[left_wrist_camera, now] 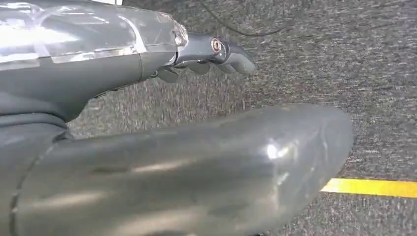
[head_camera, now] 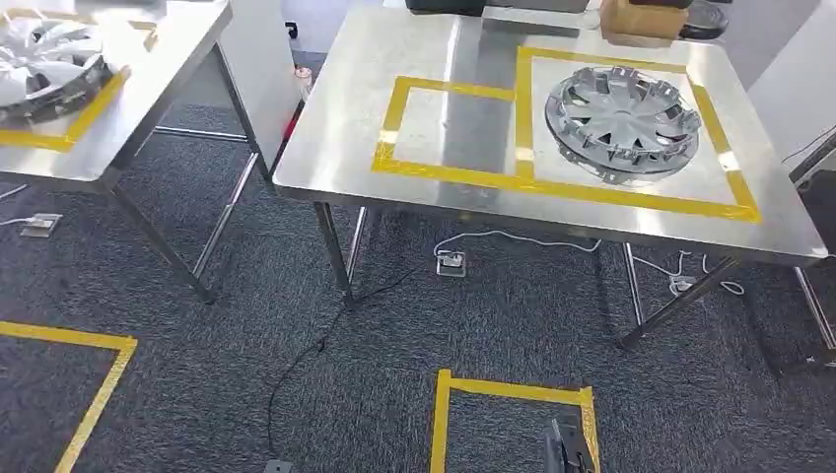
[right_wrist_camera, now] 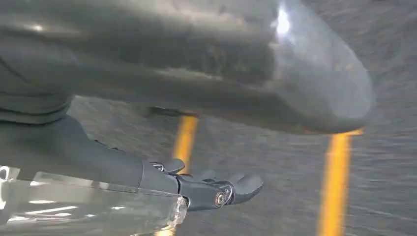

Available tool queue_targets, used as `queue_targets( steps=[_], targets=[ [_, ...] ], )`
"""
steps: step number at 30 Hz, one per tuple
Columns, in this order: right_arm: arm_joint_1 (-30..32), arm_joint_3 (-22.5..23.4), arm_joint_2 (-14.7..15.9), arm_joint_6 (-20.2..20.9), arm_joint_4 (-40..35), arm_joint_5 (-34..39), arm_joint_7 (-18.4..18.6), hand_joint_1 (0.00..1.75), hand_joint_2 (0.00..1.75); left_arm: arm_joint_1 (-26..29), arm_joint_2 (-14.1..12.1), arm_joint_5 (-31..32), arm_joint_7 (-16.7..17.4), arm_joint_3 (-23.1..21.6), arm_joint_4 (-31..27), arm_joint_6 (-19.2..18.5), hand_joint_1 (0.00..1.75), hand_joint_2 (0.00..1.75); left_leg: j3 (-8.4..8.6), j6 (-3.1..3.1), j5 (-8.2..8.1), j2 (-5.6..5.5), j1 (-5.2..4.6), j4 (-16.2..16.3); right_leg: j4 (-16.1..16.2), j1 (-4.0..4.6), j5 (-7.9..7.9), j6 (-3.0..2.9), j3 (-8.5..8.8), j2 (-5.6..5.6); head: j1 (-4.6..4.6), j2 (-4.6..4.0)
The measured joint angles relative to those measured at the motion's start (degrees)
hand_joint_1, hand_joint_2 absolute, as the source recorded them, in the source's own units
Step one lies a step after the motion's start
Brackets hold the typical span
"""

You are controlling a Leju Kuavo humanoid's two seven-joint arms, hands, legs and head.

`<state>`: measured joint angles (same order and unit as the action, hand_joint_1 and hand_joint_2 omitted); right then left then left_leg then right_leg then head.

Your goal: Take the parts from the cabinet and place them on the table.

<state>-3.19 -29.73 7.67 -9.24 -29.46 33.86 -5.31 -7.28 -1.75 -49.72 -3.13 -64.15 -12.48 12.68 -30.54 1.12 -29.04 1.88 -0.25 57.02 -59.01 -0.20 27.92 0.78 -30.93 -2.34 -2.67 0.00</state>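
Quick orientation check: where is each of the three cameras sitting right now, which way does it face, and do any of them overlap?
Head view: high on the body, facing forward and down at the steel table holding a hubcap.
Left wrist view: behind the left hand, facing grey carpet.
Right wrist view: behind the right hand, blurred, facing the floor.
Shared: both wrist views show carpet with yellow tape.

A steel table [head_camera: 434,59] stands ahead, its near left half bare inside a yellow tape outline [head_camera: 446,133] — open room to reach in. A silver hubcap [head_camera: 622,121] fills the right taped square. A cardboard box [head_camera: 643,16] crowds the far edge. A second table [head_camera: 168,59] stands to the left — a carpeted gap lies between them, crossed by a black cable [head_camera: 325,335].
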Motion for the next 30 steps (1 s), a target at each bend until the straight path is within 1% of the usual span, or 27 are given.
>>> queue_targets(
  steps=[1,2,4,5,6,7,8,9,10,11,12,13,14,15,16,17,19,20,21,22,23,24,25,26,27,28,30],
  targets=[
    [-0.2,-0.1,-0.3,0.2,1.1,0.4,0.4,0.0,0.0,0.0,0.0,0.1,0.0,0.0,0.0,0.0,0.0,0.0,0.03,-0.13,-0.08,0.6,-0.27,0.0,2.1,0.73,0.64,-0.25,0.88,-2.7,0.0,0.0],
    [-0.7,-0.2,-0.6,0.3,2.1,0.5,0.6,0.0,0.0,0.0,-0.1,0.2,0.0,0.0,0.0,0.0,0.0,0.0,-0.26,-0.33,-0.14,1.4,-0.4,0.1,3.0,1.01,0.58,-0.73,0.88,-2.34,-0.15,0.0],
    [-0.9,-0.2,-1.1,0.5,3.8,0.9,0.7,0.0,0.0,0.1,-0.2,0.3,0.0,0.0,0.0,0.0,0.0,0.0,-0.16,-0.84,-0.24,3.28,-0.38,0.1,2.8,1.05,0.39,-0.95,0.38,-0.7,0.13,0.0],
    [-0.7,-0.2,-1.4,0.5,4.7,0.9,0.8,0.0,0.0,0.0,-0.2,0.3,0.0,0.0,0.0,0.0,0.0,0.0,0.11,-1.04,-0.33,4.15,-0.39,0.1,3.0,1.0,0.16,-1.26,0.33,0.08,0.2,0.0],
    [-0.6,-0.3,-1.6,0.5,5.4,1.0,0.8,0.0,0.0,-0.1,-0.2,0.3,0.0,0.0,0.0,0.0,0.0,0.0,-0.05,-1.48,-1.16,3.46,-0.34,0.4,3.6,0.47,-0.45,-1.66,0.61,0.7,0.11,0.0],
    [-0.6,-0.3,-2.0,0.5,6.1,1.0,0.8,0.0,0.0,-0.2,-0.2,0.3,0.0,0.0,0.0,0.0,0.0,0.0,-0.62,-1.79,-2.68,-0.51,-0.16,2.1,3.7,0.47,-0.63,-1.92,0.42,1.23,0.51,0.0],
    [-0.7,-0.3,-2.1,0.6,6.9,1.0,0.8,0.0,0.0,-0.3,-0.2,0.4,-0.1,0.0,0.0,0.0,0.0,0.0,-2.35,-1.87,-5.19,-1.8,-0.03,6.1,3.6,0.4,-0.77,-2.14,0.18,1.94,0.87,0.0],
    [-0.8,-0.3,-2.2,0.7,7.4,1.0,0.8,0.0,0.0,-0.3,-0.2,0.4,0.0,0.0,0.0,0.0,0.0,0.0,-4.53,-2.01,-7.7,-2.26,0.14,11.1,3.6,0.43,-0.86,-2.27,0.04,2.59,1.47,0.0],
    [-0.8,-0.3,-2.4,0.7,7.9,1.1,0.8,0.0,0.0,-0.2,-0.3,0.4,-0.1,0.0,0.0,0.0,0.0,0.0,-6.49,-2.14,-9.43,-2.25,0.19,15.5,3.6,0.52,-0.9,-2.33,-0.02,3.22,1.86,0.0],
    [-0.8,-0.3,-2.6,0.8,8.4,1.1,0.8,0.0,0.0,-0.2,-0.3,0.4,-0.1,0.0,0.0,0.0,0.0,0.0,-7.53,-2.19,-9.84,-2.23,0.19,17.8,3.5,0.57,-0.95,-2.28,-0.11,3.99,2.01,0.0],
    [-0.8,-0.3,-2.8,0.8,9.1,1.1,0.8,0.0,0.0,-0.2,-0.3,0.4,-0.1,0.0,0.0,0.0,0.0,0.0,-7.26,-2.2,-8.87,-2.21,0.2,17.3,3.3,0.57,-0.96,-2.26,-0.14,4.67,2.21,0.0],
    [-0.8,-0.3,-3.0,0.9,9.5,1.1,0.7,0.0,0.0,-0.2,-0.3,0.4,-0.1,0.0,0.0,0.0,0.0,0.0,-6.06,-2.18,-6.87,-2.27,0.2,14.9,3.0,0.56,-0.94,-2.24,-0.17,5.32,2.43,0.0],
    [-0.8,-0.3,-3.2,0.9,10.2,1.1,0.6,0.0,0.0,-0.3,-0.4,0.4,-0.1,0.0,0.0,0.0,0.0,0.0,-3.87,-2.08,-4.2,-2.71,0.26,10.8,2.8,0.55,-0.84,-2.08,-0.19,6.09,2.6,0.0],
    [-0.8,-0.3,-3.3,0.9,10.6,1.2,0.5,0.0,0.0,-0.3,-0.4,0.4,-0.1,0.0,0.0,0.0,0.0,0.0,-1.39,-1.99,-1.64,-4.23,0.4,6.0,2.4,0.5,-0.7,-1.87,-0.25,6.86,2.73,0.0],
    [-0.8,-0.3,-3.5,0.9,10.9,1.3,0.3,0.0,0.0,-0.4,-0.4,0.4,-0.1,0.0,0.0,0.0,0.0,0.0,-0.08,-1.74,-1.24,-8.41,0.77,2.9,2.0,0.45,-0.55,-1.57,-0.54,7.39,2.89,0.0],
    [-1.1,-0.3,-3.5,0.9,11.2,1.4,0.3,0.0,0.0,-0.5,-0.4,0.4,-0.1,0.0,0.0,0.0,0.0,0.0,0.56,-1.76,-1.8,-8.74,1.16,1.3,1.1,0.73,-0.32,-1.16,-1.29,8.22,2.93,0.0],
    [-1.4,-0.3,-3.6,1.0,11.8,1.6,0.2,0.0,0.0,-0.4,-0.4,0.5,0.1,0.0,0.0,0.0,0.0,0.0,0.1,-1.47,-1.77,-7.32,0.73,1.9,1.2,0.28,-0.9,-0.46,-2.15,9.74,2.47,0.0],
    [-1.4,-0.3,-3.6,1.0,12.1,1.6,0.1,0.0,0.0,-0.3,-0.5,0.5,0.2,0.0,0.0,0.0,0.0,0.0,0.11,-1.22,-1.69,-6.45,0.68,1.8,1.2,0.21,-1.13,-0.11,-2.3,10.7,2.56,0.0],
    [-1.3,-0.4,-3.6,1.1,12.5,1.7,0.1,0.0,0.0,-0.3,-0.4,0.5,0.3,0.0,0.0,0.0,0.0,0.0,0.11,-0.77,-1.43,-5.32,1.35,1.4,1.0,0.21,-1.02,0.1,-2.68,11.5,2.75,0.0],
    [-1.1,-0.4,-4.0,1.1,12.7,1.7,0.1,0.0,0.0,-0.4,-0.5,0.5,0.3,0.0,0.0,0.0,0.0,0.0,0.25,-0.66,-1.38,-4.4,1.19,1.5,-0.3,0.55,0.04,0.43,-3.16,8.43,2.58,0.0],
    [-1.1,-0.4,-4.0,1.1,12.9,2.0,0.1,0.0,0.0,-0.4,-0.5,0.6,0.3,0.0,-0.1,0.0,0.0,0.0,0.2,-0.52,-1.41,-3.36,1.13,1.5,-3.7,0.45,2.32,0.9,-4.64,5.52,1.64,0.0],
    [-1.4,-0.4,-4.0,1.1,13.0,2.1,0.1,0.0,0.0,-0.3,-0.5,0.6,0.4,0.0,-0.1,0.0,0.0,0.0,0.19,-0.38,-1.49,-2.23,1.04,1.5,-8.2,0.23,4.63,1.32,-6.66,3.97,1.05,0.0],
    [-1.5,-0.4,-4.1,1.1,13.1,2.1,0.1,0.0,0.0,-0.2,-0.6,0.6,0.4,0.0,-0.1,0.0,0.0,0.0,0.15,-0.34,-1.53,-1.09,0.95,1.5,-12.4,0.16,6.55,1.56,-8.52,3.1,0.96,0.0],
    [-1.6,-0.4,-4.3,1.1,13.2,2.1,0.1,0.0,0.0,-0.2,-0.7,0.6,0.4,0.0,0.0,0.0,0.0,0.0,0.12,-0.34,-1.59,-0.06,0.89,1.5,-15.3,0.0,7.43,1.71,-9.76,2.63,0.83,0.0],
    [-1.6,-0.4,-4.3,1.1,13.2,2.1,0.1,0.0,0.0,-0.2,-0.8,0.6,0.4,0.0,0.0,0.0,0.0,0.0,0.1,-0.38,-1.63,0.89,0.86,1.5,-16.0,-0.17,7.08,1.75,-9.84,2.42,0.66,0.0],
    [-1.5,-0.4,-4.4,1.2,13.4,2.1,0.1,0.0,0.0,-0.2,-0.8,0.6,0.4,0.0,0.0,0.0,0.0,0.0,0.07,-0.49,-1.71,1.62,0.75,1.5,-14.1,-0.22,5.45,1.64,-8.69,2.32,0.48,0.0],
    [-1.3,-0.4,-4.4,1.2,13.7,2.1,0.1,0.0,0.0,-0.4,-0.7,0.7,0.4,0.0,0.0,0.0,0.0,0.0,0.23,-0.64,-1.81,2.94,0.63,1.5,-4.2,0.0,0.5,0.86,-3.37,1.22,0.2,0.0]
  ],
)
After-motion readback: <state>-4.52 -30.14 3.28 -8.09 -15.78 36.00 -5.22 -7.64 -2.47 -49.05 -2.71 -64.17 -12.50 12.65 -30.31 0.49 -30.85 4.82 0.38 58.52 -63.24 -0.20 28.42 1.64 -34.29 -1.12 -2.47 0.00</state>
